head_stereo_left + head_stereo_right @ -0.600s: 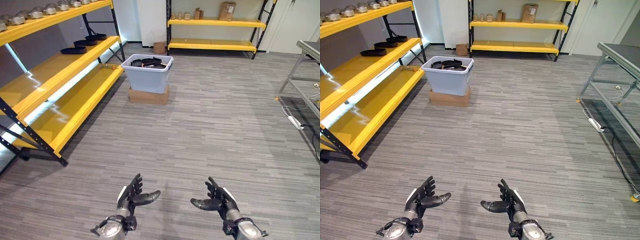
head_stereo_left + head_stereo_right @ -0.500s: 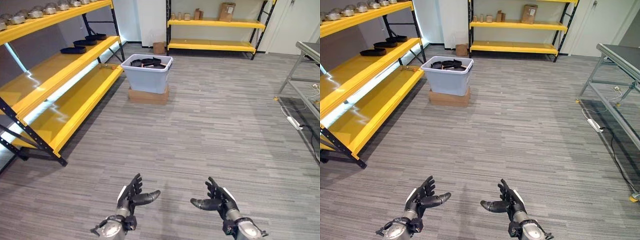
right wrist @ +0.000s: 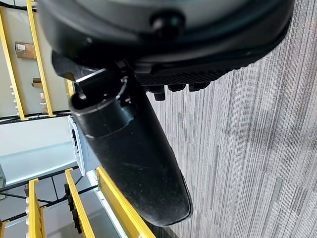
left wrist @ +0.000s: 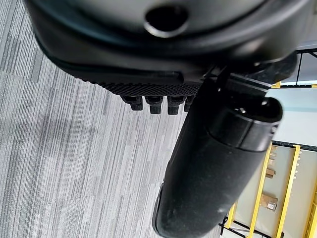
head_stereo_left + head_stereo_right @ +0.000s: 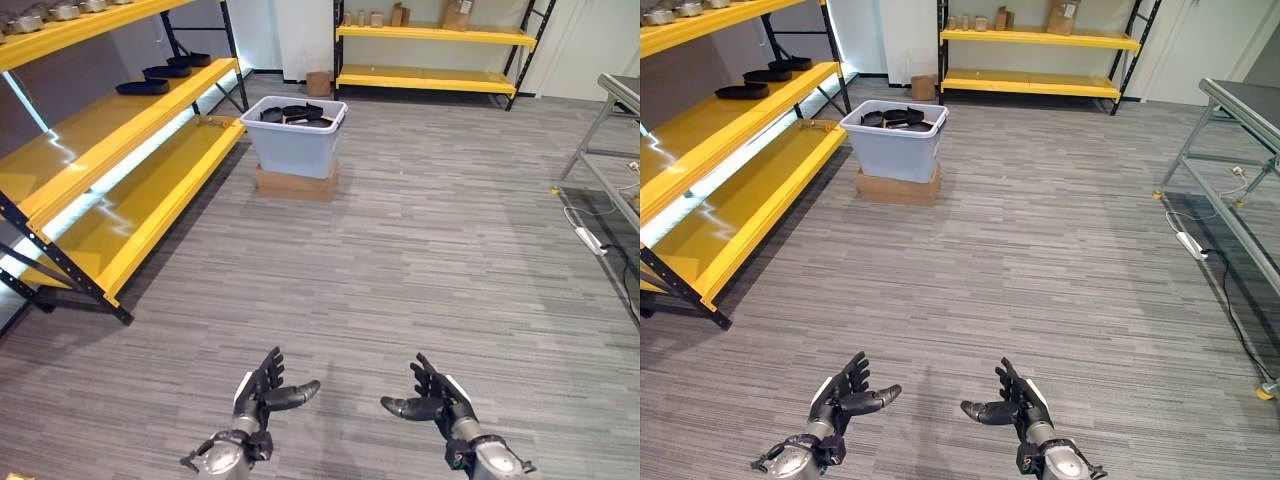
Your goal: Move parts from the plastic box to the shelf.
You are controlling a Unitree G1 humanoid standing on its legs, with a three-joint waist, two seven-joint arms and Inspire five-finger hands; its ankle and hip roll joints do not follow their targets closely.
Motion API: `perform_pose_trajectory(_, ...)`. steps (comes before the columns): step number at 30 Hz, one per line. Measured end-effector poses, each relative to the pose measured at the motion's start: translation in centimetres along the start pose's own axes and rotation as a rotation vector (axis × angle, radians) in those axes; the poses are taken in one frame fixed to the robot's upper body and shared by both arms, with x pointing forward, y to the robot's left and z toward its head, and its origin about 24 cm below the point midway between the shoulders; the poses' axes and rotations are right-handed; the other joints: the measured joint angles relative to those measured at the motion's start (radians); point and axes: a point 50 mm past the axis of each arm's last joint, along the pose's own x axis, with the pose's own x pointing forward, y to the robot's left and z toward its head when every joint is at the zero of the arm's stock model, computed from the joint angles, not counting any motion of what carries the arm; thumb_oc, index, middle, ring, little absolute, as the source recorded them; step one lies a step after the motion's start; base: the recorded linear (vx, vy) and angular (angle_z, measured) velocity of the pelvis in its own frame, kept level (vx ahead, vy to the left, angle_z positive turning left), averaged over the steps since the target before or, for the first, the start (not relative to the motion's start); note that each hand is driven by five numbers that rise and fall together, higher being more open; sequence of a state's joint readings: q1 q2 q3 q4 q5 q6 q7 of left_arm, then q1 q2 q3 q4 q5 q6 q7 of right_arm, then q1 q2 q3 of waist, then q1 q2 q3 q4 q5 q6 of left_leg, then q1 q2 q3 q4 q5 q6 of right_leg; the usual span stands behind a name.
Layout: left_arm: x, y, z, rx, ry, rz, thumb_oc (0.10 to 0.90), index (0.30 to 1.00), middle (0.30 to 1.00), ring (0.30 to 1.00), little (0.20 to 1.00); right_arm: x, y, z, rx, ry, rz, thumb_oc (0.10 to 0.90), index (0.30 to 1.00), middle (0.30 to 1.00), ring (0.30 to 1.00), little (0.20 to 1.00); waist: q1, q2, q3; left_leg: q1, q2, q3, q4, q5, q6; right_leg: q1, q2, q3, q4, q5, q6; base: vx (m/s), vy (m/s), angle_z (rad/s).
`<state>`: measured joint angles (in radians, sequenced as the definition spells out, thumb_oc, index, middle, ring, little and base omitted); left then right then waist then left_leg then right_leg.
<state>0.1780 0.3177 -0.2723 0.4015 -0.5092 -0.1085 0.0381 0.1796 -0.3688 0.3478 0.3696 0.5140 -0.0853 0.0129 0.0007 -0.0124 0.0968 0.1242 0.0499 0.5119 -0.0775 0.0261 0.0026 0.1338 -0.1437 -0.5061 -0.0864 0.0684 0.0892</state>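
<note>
Bright, even room light — glare streaks the shelf (image 5: pixel 90 165), perhaps from overhead.

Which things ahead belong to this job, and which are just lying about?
Job: plastic box holding black parts; yellow shelf with parts already placed; left robot hand and right robot hand, both open and empty.

Lying about: cardboard box, far shelf, metal table.

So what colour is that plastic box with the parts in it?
Pale grey-blue plastic box, clearest in the left eye view.
</note>
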Motion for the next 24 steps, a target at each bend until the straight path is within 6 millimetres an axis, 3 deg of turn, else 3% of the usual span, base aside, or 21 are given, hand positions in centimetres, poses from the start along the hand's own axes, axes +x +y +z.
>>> perform_pose_trajectory(13,0.0,0.3,0.2,-0.032,-0.005,0.005,0.9,1.0,1.0,1.0,1.0,0.2,0.0,0.3,-0.003,-0.008,0.007,0.9,1.0,1.0,1.0,1.0,0.003,-0.016,0.022,-0.001,-0.007,0.0,-0.001,-0.004,0.005,-0.022,-0.013,0.005,0.037,-0.008,0.004,0.01,0.085,-0.01)
perform_pose_trajectory(15,0.3,0.3,0.9,0.008,-0.027,-0.008,0.9,1.0,1.0,1.0,1.0,0.8,-0.2,1.5,-0.027,-0.042,0.011,0.9,1.0,1.0,1.0,1.0,-0.002,0.012,0.065,0.0,-0.009,-0.001,-0.002,-0.01,0.021,-0.074,-0.046,0.005,0.162,-0.03,0.014,-0.03,0.232,-0.05)
perform_pose_trajectory(17,0.6,0.2,1.7,0.041,-0.056,-0.014,0.9,1.0,1.0,1.0,1.0,0.8,-0.5,1.7,-0.036,-0.047,0.007,0.9,1.0,1.0,1.0,1.0,-0.006,0.017,0.083,-0.001,-0.027,-0.003,-0.005,-0.022,0.035,-0.126,-0.09,0.011,0.279,-0.058,0.034,0.0,0.155,0.07)
perform_pose_trajectory(18,0.8,0.2,2.1,0.055,-0.07,-0.02,0.9,1.0,1.0,1.0,1.0,0.8,-0.8,2.0,-0.046,-0.051,0.004,0.9,1.0,1.0,1.0,1.0,-0.007,0.026,0.1,0.001,-0.036,-0.008,-0.006,-0.028,0.047,-0.198,-0.151,0.027,0.452,-0.077,0.062,0.03,0.127,0.16)
perform_pose_trajectory(20,0.8,0.6,2.6,0.097,-0.084,-0.013,0.9,1.0,1.0,1.0,1.0,0.7,-0.5,1.7,-0.038,-0.045,0.013,0.9,1.0,1.0,1.0,1.0,-0.019,0.007,0.118,0.019,-0.064,-0.028,-0.006,-0.039,0.083,-0.251,-0.216,0.043,0.598,-0.069,0.078,0.08,0.095,0.24)
perform_pose_trajectory(21,0.8,0.9,2.6,0.109,-0.084,-0.009,0.9,1.0,1.0,1.0,1.0,0.7,-0.3,1.6,-0.038,-0.042,0.021,0.9,1.0,1.0,1.0,1.0,-0.021,0.003,0.126,0.025,-0.072,-0.031,-0.006,-0.054,0.081,-0.291,-0.244,0.053,0.665,-0.074,0.102,0.13,0.005,0.06)
perform_pose_trajectory(22,0.7,1.1,2.6,0.112,-0.083,0.001,0.9,1.0,1.0,1.0,1.0,0.8,-0.1,1.7,-0.036,-0.044,0.03,0.9,1.0,1.0,1.0,1.0,-0.017,0.001,0.132,0.027,-0.08,-0.026,-0.006,-0.058,0.088,-0.326,-0.264,0.054,0.691,-0.086,0.127,0.2,-0.067,-0.04)
perform_pose_trajectory(23,0.7,1.4,2.7,0.111,-0.085,0.012,0.9,1.0,1.0,1.0,1.0,1.0,0.1,1.9,-0.036,-0.051,0.043,0.9,1.0,1.0,1.0,1.0,-0.025,-0.005,0.14,0.027,-0.089,-0.026,-0.006,-0.061,0.089,-0.354,-0.273,0.053,0.64,-0.085,0.13,0.22,-0.113,-0.02)
perform_pose_trajectory(24,0.7,1.5,2.7,0.107,-0.087,0.02,0.9,1.0,1.0,1.0,1.0,1.0,0.2,1.9,-0.04,-0.049,0.048,0.9,1.0,1.0,1.0,1.0,-0.029,-0.006,0.14,0.018,-0.102,-0.026,-0.004,-0.064,0.078,-0.379,-0.27,0.045,0.469,-0.05,0.136,0.24,-0.16,0.09)
